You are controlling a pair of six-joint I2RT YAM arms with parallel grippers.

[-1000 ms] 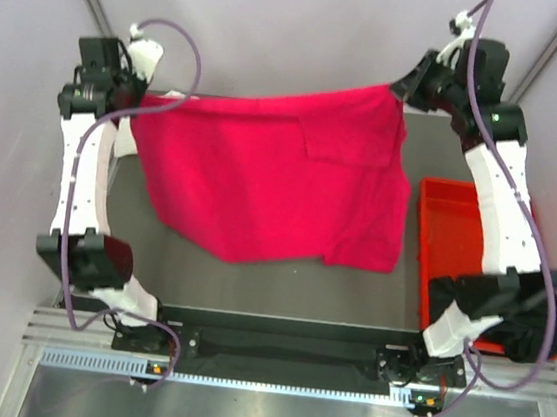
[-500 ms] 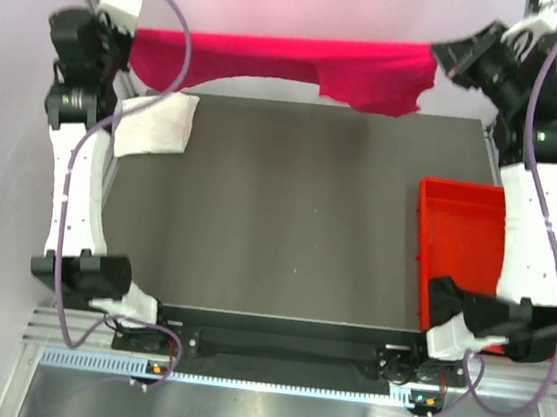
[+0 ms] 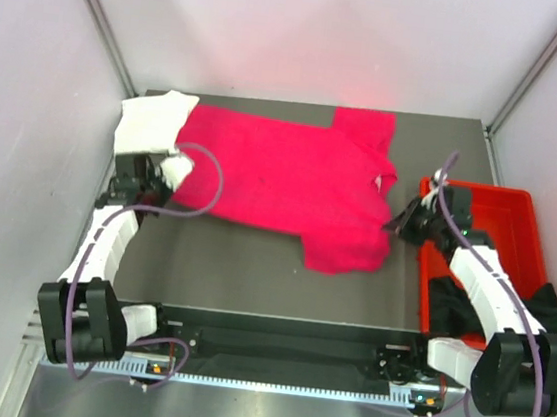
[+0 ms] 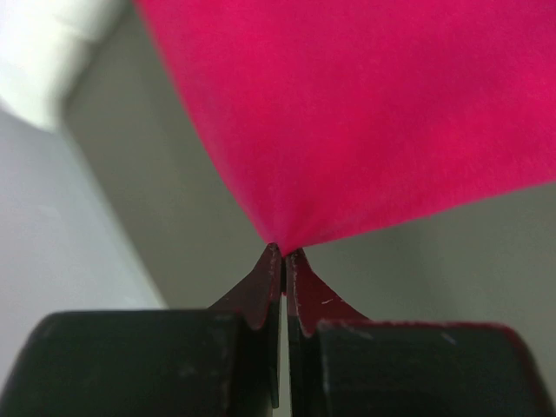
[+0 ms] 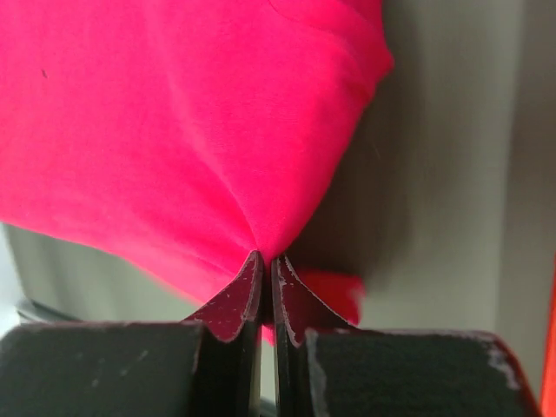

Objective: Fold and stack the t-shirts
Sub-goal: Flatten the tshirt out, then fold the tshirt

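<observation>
The magenta-pink t-shirt [image 3: 281,184] is spread over the dark table, its far edge near the back. My left gripper [image 3: 175,181] is shut on its near left corner, low over the table; the left wrist view shows the cloth [image 4: 373,113] pinched at the tips of the gripper [image 4: 283,252]. My right gripper [image 3: 395,225] is shut on the shirt's right edge, and its wrist view shows the fabric [image 5: 174,113] fanning out from the gripper [image 5: 265,258]. A folded white t-shirt [image 3: 152,124] lies at the back left, touching the pink one. A black t-shirt [image 3: 457,299] lies in the red bin.
The red plastic bin [image 3: 505,209] stands at the table's right edge, close beside my right gripper, and its rim [image 5: 551,347] shows at the edge of the right wrist view. Pale walls close in the left, back and right sides.
Both arms came down and forward from the raised position at the back. The pink shirt, stretched in the air before, now has its far part on the table, its near edge still held up. Both grips are unchanged.
</observation>
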